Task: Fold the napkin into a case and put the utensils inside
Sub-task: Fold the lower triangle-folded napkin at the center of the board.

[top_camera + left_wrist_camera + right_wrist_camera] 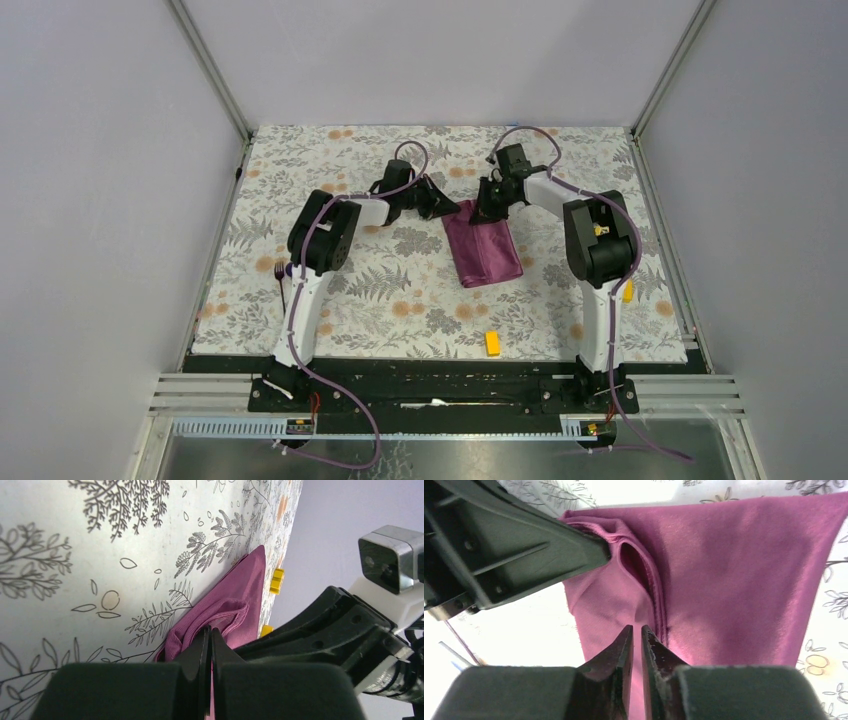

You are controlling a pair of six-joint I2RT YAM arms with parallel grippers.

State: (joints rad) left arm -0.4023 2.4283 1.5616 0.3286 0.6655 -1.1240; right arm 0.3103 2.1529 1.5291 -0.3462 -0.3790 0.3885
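Since the napkin point(483, 247) already lies as a narrow folded band, both grippers work at its far end, where a loose layer probably needs lifting to give the fold a mouth. The left gripper point(210, 641) is fully closed, its fingers pinching a bunched edge of the cloth. The fabric rises in a small open loop just beyond the tips, which is likely the purpose of the hold. The right gripper point(636, 632) sits just beside that loop, tips down on the cloth next to a hem. Its fingers are parted by only a thin slit, and cloth shows between them, though whether a layer is caught underneath cannot be told. The rest of the band stretches away from both sets of fingers toward the arm bases. Two yellow blocks point(276, 580) lie beyond the band from the left fingers. One utensil point(280, 277) lies well apart from either gripper, beside the left arm, so nothing is tucked inside yet.
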